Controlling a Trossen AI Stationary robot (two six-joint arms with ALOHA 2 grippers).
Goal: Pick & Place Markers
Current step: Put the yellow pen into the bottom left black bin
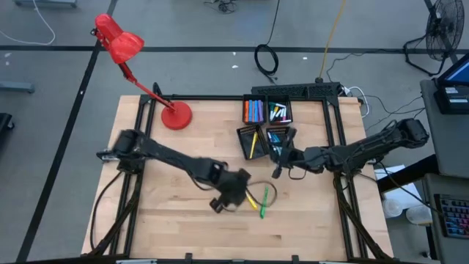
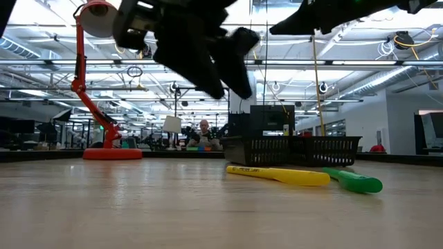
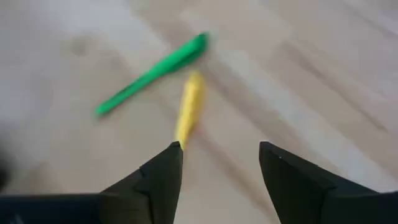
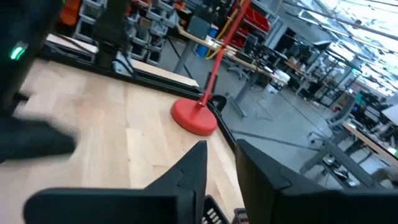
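Wood table (image 1: 183, 220): yellow marker (image 3: 188, 107), green marker (image 3: 152, 73) loose. Left tool (image 3: 219, 157) released above yellow; right tool (image 4: 221, 155) parted, probably empty. Light, slick; pinch mid-barrel.

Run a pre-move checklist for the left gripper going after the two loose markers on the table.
1. Left gripper open, nothing between its fingers: ok.
2. Yellow marker lying flat ahead of it: ok.
3. Green marker separate from the yellow: cannot tell, their ends are very close.
4. Right gripper out of the way, by the tray: ok.
5. Tray compartment with room: cannot tell.
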